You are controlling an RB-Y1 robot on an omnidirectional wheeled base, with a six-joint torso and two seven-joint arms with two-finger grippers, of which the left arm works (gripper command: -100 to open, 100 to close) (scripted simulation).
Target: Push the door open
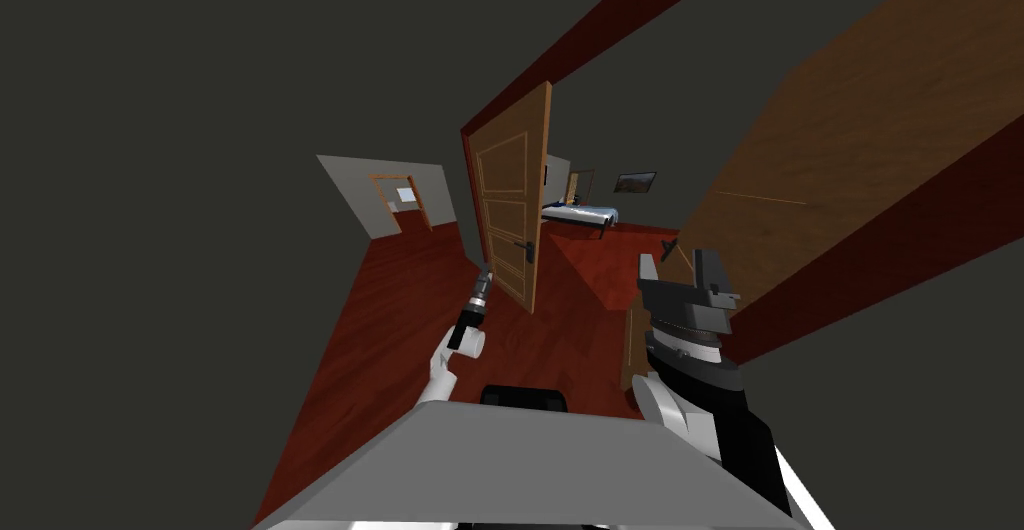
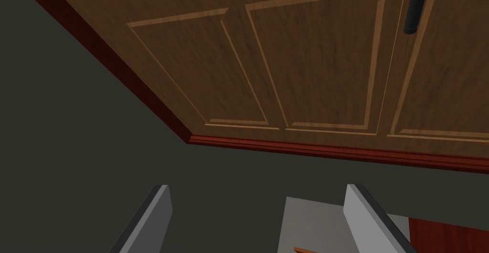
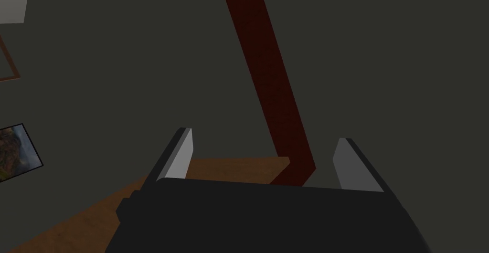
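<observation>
- The left gripper point(image 1: 485, 274) has its two thin grey fingers point(image 2: 157, 212) spread apart, with nothing between them.
- The light brown panelled wooden door point(image 2: 305, 68) stands partly swung into the far room, just ahead of this gripper. We judge that the fingers are apart from the leaf.
- In the head view the gripper sits low and nearer the door edge that meets the dark red trim point(image 2: 334, 151) than the edge that carries the dark lever handle point(image 2: 411, 6).
- Risk: in the left wrist view the fingers point past the trim at the door's panels. A straight advance may strike the trim and leave the leaf unmoved.
- Risk: contact close to the trim-side edge gives poor leverage. The thin blades may skid along the face instead of turning the door.
- Risk: a blade that slides across the face may catch on the handle.
- The right gripper point(image 3: 263, 136) also has its fingers apart and empty. It hovers close to a broad plain brown wooden panel point(image 1: 850, 144) on our right.
- Risk: if the base moves forward, this arm may scrape that panel.
</observation>
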